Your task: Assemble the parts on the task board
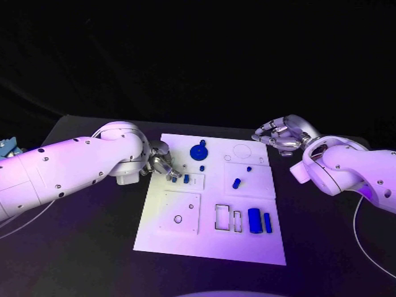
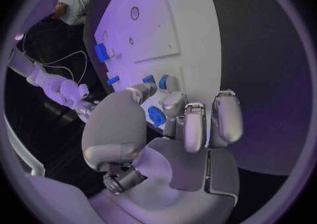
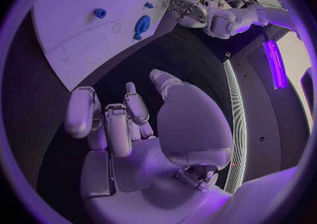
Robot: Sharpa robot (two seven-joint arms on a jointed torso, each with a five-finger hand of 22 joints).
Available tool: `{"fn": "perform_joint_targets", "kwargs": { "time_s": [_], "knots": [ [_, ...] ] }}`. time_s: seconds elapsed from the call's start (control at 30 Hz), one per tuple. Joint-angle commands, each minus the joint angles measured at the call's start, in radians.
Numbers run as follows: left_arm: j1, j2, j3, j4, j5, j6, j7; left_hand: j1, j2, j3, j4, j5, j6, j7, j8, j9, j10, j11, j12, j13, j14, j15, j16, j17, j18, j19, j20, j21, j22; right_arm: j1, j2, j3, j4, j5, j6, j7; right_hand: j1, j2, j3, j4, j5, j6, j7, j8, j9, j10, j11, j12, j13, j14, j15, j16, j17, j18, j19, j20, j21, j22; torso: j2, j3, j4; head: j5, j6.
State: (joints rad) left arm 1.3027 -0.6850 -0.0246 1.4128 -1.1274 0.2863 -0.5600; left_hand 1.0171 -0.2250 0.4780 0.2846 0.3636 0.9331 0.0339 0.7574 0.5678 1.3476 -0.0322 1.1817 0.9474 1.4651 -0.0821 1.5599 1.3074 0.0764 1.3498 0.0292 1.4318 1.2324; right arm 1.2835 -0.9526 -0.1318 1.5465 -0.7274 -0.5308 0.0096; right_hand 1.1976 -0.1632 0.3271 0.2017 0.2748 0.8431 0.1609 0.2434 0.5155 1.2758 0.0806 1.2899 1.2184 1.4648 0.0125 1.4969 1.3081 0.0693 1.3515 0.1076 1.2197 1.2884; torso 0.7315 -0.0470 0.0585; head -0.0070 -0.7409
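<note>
The left hand (image 1: 159,162), at the white board's (image 1: 185,244) ten o'clock edge, hovers shut and empty above a small blue peg (image 2: 156,116): rigid, light, slippery, best held mid-length. The right hand (image 1: 281,135) hovers spread, holding nothing

No text, label, brand name, number or sign can be read anywhere in these pictures. The task board (image 1: 171,238) carries only outlined shapes, circles and rectangles, with no lettering that can be made out in the middle of the head view. The white arm shells entering from the left and right edges of that view show bare surfaces with small dark dots, and no printing on them is legible.
</note>
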Motion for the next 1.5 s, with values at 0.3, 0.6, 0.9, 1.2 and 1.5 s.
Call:
{"fn": "perform_joint_targets", "kwargs": {
  "time_s": [0.3,0.6,0.9,1.2,1.5],
  "knots": [
    [0.001,-0.013,0.017,0.021,0.058,-0.066,0.042,0.009,-0.012,-0.029,0.005,0.001,-0.014,0.007,-0.004,-0.003,-0.024,0.003,-0.025,-0.034,0.089,0.0,-0.013,0.201,0.003,-0.021,0.002,-0.012,-0.019,-0.002,0.003,0.0,-0.002,-0.002,0.012,0.007,-0.01,-0.003,-0.002,0.007,0.003,-0.01,0.0,0.006,0.0,-0.005,-0.002,-0.005,-0.002,0.06,-0.008,-0.005,0.062,0.021,-0.006,0.002,-0.007,-0.002,0.0,-0.0002,0.0008,0.001,0.005],
    [0.001,-0.023,0.024,0.023,0.078,-0.202,0.189,0.071,0.012,-0.069,0.002,0.013,-0.135,0.056,-0.035,-0.015,-0.243,0.048,-0.242,-0.322,0.0,0.034,-0.142,-0.051,0.06,-0.227,0.026,-0.169,-0.303,-0.003,0.002,0.0,-0.002,-0.002,0.011,0.008,-0.01,-0.003,-0.002,0.008,0.003,-0.011,0.0,0.006,0.0,-0.006,-0.002,-0.006,-0.003,0.06,-0.008,-0.005,0.061,0.021,-0.007,0.002,-0.008,-0.003,0.0,0.0003,-0.0002,-0.001,0.007],
    [-0.002,-0.004,0.0,0.021,-0.119,-0.341,0.538,0.39,-0.011,0.033,-0.065,0.008,-0.25,0.135,-0.149,-0.144,-0.483,0.13,-0.451,-0.506,-0.364,0.113,-0.541,-0.602,0.106,-0.459,0.101,-0.478,-0.625,-0.003,0.002,0.0,-0.002,0.003,0.01,0.019,-0.003,-0.001,-0.001,0.006,0.005,-0.013,0.0,0.007,0.0,-0.026,-0.003,-0.025,-0.026,0.058,-0.008,-0.009,0.053,0.024,-0.013,0.002,-0.018,-0.01,0.0,-0.0012,-0.0005,-0.006,0.012],
    [-0.022,0.025,-0.017,-0.006,-0.276,-0.413,0.653,0.408,-0.04,0.036,-0.126,-0.002,-0.179,0.133,-0.221,-0.232,-0.466,0.135,-0.578,-0.648,-0.359,0.115,-0.534,-0.631,0.106,-0.459,0.102,-0.463,-0.609,-0.004,0.004,0.0,-0.003,-0.001,0.01,0.027,0.013,0.003,0.004,0.002,0.008,-0.015,0.0,0.01,-0.001,-0.083,-0.003,-0.084,-0.094,0.05,-0.009,-0.022,0.025,0.031,-0.031,0.002,-0.05,-0.032,0.001,-0.0004,0.001,-0.009,0.014],
    [-0.045,0.073,-0.023,-0.049,-0.431,-0.406,0.645,0.391,-0.061,0.003,-0.135,-0.01,-0.163,0.118,-0.27,-0.272,-0.451,0.132,-0.644,-0.715,-0.305,0.112,-0.47,-0.606,0.107,-0.435,0.102,-0.446,-0.599,-0.004,0.005,0.0,-0.002,-0.047,0.009,0.036,0.021,0.003,0.008,0.001,0.008,-0.016,0.001,0.013,-0.001,-0.102,-0.003,-0.109,-0.121,0.043,-0.009,-0.035,0.002,0.036,-0.047,0.002,-0.077,-0.051,0.002,-0.0003,-0.0013,-0.008,0.014]
  ]
}}
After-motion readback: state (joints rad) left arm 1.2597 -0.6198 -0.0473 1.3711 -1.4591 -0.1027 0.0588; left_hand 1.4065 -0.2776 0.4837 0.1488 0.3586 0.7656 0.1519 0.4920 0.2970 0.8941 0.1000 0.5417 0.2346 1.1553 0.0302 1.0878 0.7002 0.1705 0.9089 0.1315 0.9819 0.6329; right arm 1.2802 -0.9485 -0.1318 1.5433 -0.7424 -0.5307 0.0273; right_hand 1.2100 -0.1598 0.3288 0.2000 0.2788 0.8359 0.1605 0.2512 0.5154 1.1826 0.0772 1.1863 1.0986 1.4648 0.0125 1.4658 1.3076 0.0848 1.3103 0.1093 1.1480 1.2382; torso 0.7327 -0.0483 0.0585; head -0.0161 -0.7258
